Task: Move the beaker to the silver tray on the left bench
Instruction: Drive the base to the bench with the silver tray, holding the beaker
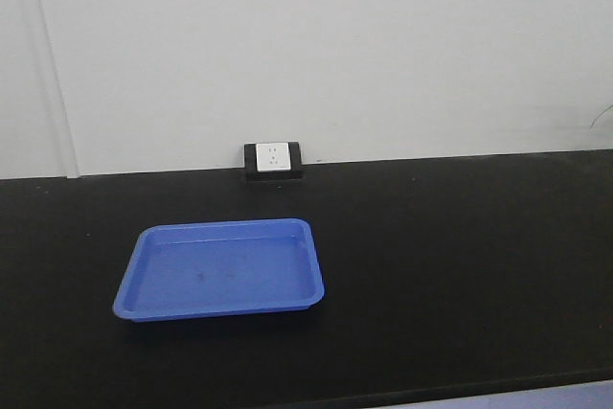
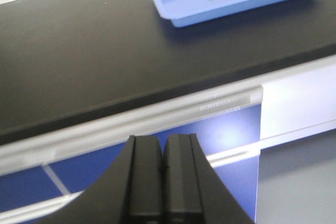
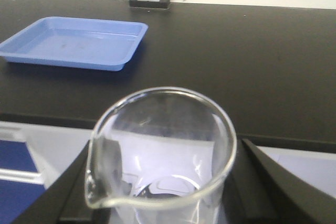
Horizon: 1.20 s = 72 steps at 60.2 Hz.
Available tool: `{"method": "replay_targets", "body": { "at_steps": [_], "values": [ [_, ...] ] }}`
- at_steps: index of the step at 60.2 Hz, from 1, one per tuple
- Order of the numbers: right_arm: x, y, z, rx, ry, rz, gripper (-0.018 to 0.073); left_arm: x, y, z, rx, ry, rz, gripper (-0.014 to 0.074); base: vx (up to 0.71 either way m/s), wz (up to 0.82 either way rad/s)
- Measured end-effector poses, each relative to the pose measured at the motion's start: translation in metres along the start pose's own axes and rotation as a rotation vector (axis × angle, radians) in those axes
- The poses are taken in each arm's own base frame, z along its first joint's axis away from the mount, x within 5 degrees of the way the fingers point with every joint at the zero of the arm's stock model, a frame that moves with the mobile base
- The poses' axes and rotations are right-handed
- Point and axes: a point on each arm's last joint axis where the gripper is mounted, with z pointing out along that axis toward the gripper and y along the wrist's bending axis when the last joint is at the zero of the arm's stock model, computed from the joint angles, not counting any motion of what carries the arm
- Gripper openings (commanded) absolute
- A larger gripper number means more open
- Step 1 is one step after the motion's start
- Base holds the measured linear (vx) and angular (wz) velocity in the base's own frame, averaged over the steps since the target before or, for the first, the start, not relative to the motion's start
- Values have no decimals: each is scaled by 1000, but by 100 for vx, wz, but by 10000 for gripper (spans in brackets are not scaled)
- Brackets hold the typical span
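Right wrist-mounted: beaker [image 3: 163, 150] between fingers [image 3: 268, 182], before bench [image 3: 236, 66] edge.

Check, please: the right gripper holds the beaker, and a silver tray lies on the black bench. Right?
No. The tray on the black bench is blue, not silver, as the exterior front-facing view shows. The right gripper does hold the beaker.

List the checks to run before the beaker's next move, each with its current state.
1. Grip on the small clear glass beaker by the right hand: ok.
2. Beaker upright: ok.
3. Spare left hand shut, holding nothing: ok.
4. Silver tray in view: not ok; only a blue plastic tray lies on the black benchtop.
5. Which bench this is: cannot tell.
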Motion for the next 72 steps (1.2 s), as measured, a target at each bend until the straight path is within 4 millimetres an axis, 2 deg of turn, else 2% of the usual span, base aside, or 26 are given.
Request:
{"method": "replay_targets", "body": {
  "at_steps": [43, 72],
  "values": [
    [0, 0, 0, 0, 0, 0, -12, 0, 0, 0, 0, 0, 0, 1, -33, 26],
    [0, 0, 0, 0, 0, 0, -12, 0, 0, 0, 0, 0, 0, 1, -33, 44]
  ]
}}
